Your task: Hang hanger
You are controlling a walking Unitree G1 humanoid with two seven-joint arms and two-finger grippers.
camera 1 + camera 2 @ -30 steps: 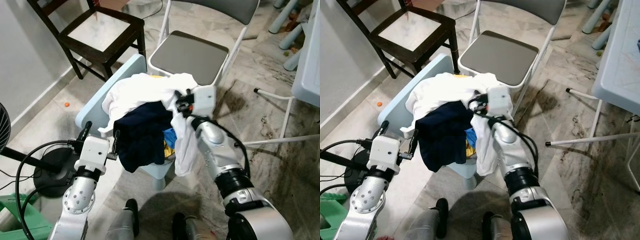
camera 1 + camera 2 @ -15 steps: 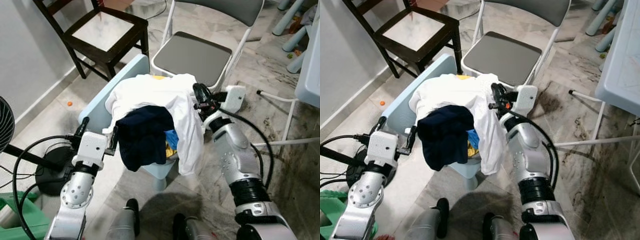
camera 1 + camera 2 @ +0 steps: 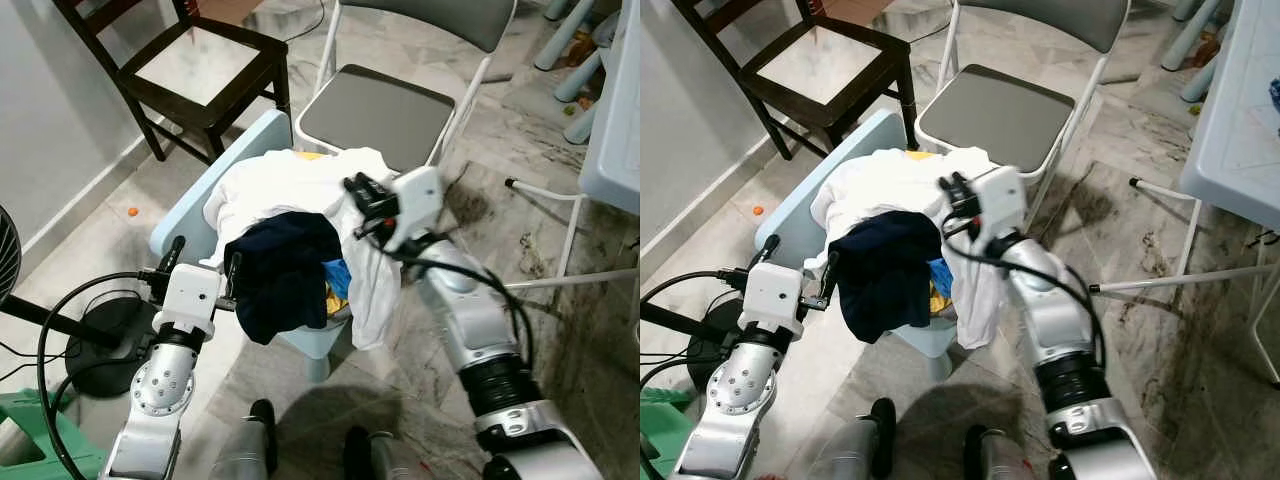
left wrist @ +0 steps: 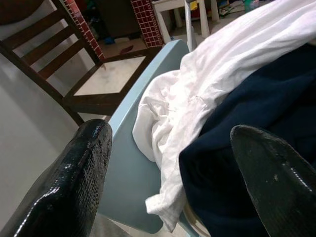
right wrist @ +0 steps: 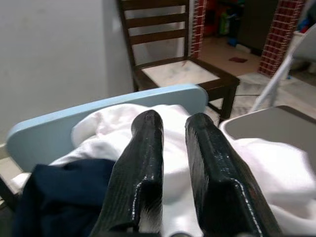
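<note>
A small light-blue chair (image 3: 190, 215) carries a heap of clothes: a white garment (image 3: 285, 180) on top, a navy garment (image 3: 285, 270) hanging over the front, and bits of yellow and blue cloth beneath. My right gripper (image 3: 362, 205) sits over the heap's right side. Its fingers (image 5: 148, 148) are nearly together on the white cloth, and a fold of it (image 3: 375, 290) hangs below. My left gripper (image 3: 205, 262) hovers open just left of the navy garment. In the left wrist view its fingers (image 4: 74, 182) stand wide apart, facing the white and navy cloth.
A grey folding chair (image 3: 375, 105) stands right behind the heap, a dark wooden chair (image 3: 200, 65) at the back left. A fan base with cable (image 3: 105, 345) and a green basket (image 3: 40, 440) lie at my left. White rods (image 3: 545, 190) and a table edge (image 3: 615, 130) are at the right.
My right gripper swung out to the right with the white cloth, then came back left over the heap. The left gripper stayed open beside the navy garment.
</note>
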